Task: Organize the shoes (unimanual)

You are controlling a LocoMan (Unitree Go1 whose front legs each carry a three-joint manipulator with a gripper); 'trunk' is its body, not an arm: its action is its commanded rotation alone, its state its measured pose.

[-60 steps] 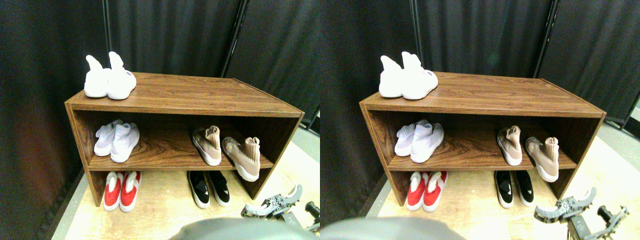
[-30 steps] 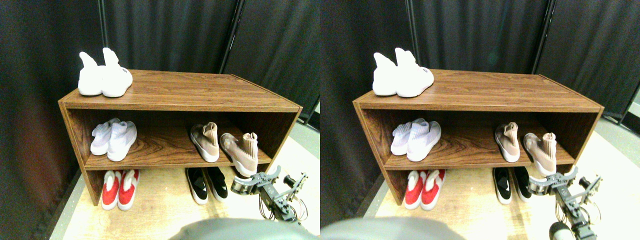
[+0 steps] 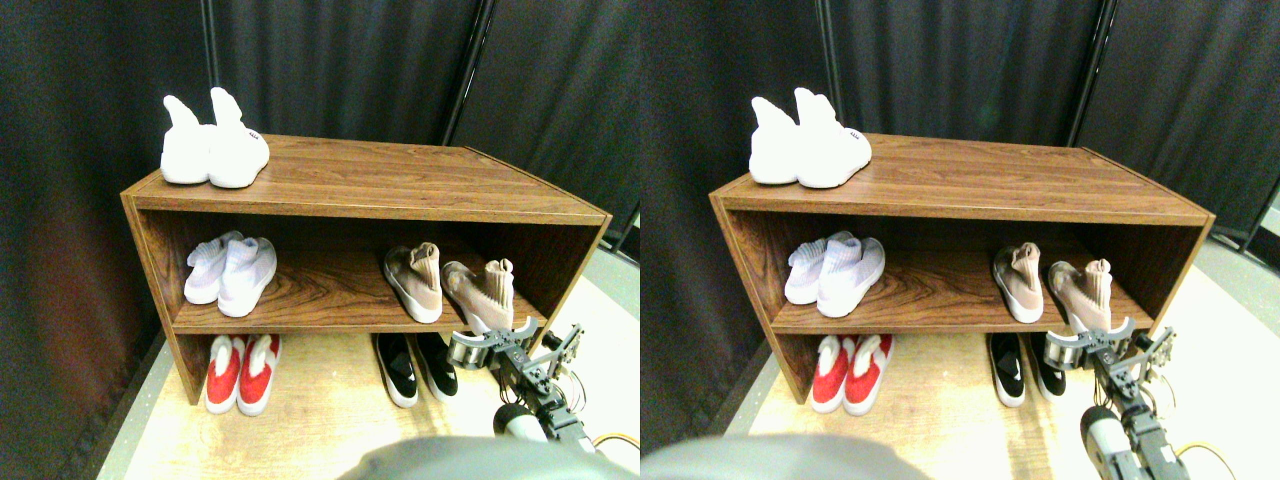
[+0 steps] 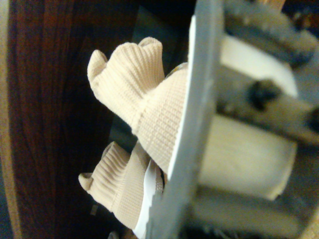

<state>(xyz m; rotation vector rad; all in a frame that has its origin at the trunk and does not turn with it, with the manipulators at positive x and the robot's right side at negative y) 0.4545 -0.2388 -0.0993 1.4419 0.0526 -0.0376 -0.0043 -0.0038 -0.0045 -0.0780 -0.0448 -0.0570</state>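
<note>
Your right gripper [image 3: 490, 345] sits just in front of the skewed beige shoe [image 3: 482, 292], which overhangs the middle shelf [image 3: 320, 300] beside its mate [image 3: 415, 280]. From these views you cannot tell how far the fingers are open; nothing looks held.

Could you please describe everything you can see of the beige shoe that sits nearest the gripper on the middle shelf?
The right beige shoe is a ribbed knit sock-style sneaker, tan with a white sole and a tall, slightly floppy cuff. It stands on the middle shelf at its right front corner, angled, its heel at the shelf's front edge. Its mate stands apart to its left. The right gripper is just before its heel; contact cannot be judged.
</note>
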